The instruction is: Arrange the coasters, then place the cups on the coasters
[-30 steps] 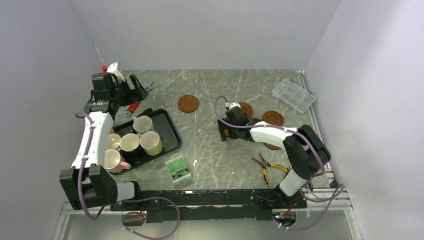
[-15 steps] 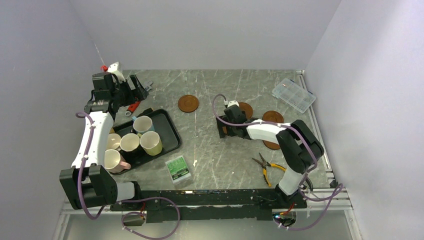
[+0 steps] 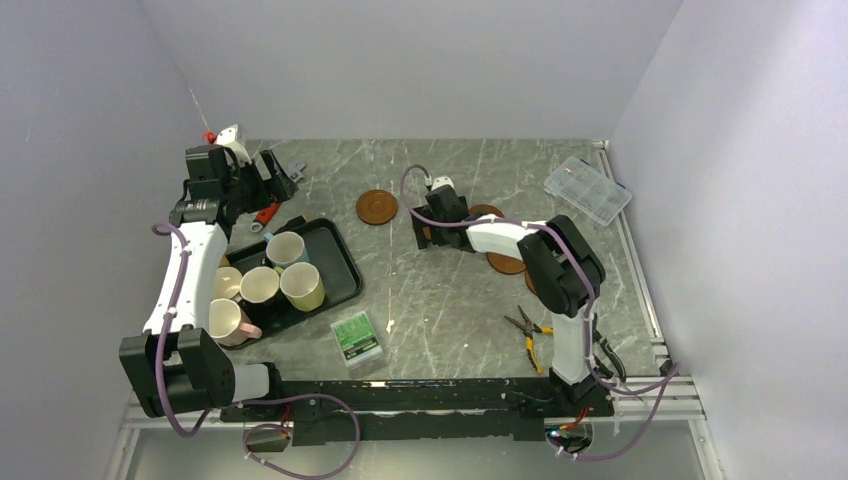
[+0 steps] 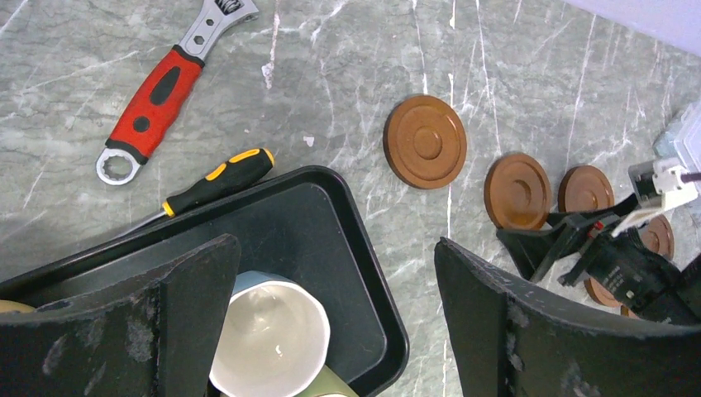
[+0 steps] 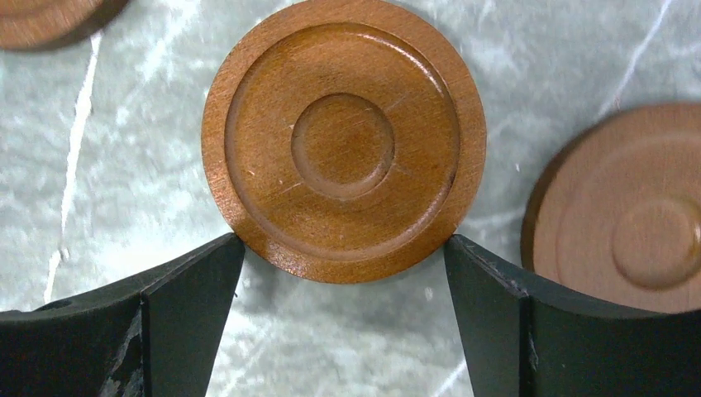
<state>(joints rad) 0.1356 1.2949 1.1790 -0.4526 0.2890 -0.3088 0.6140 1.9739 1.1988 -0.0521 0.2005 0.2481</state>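
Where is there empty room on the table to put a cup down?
The biggest bare patch is the middle, between the black tray, the green box, the pliers and the bunched coasters. Another lies along the far edge, between the lone coaster and the clear box. Crowded: the tray full of cups and the tools at far left.

Right arm point(image 3: 505, 238): stretching low over coasters point(image 3: 377, 207) on the marbled surface point(image 3: 450, 320).
Cups point(image 3: 262, 285): sitting clustered in the black tray point(image 3: 335, 265).
Left arm point(image 3: 190, 270): hanging above the tray.
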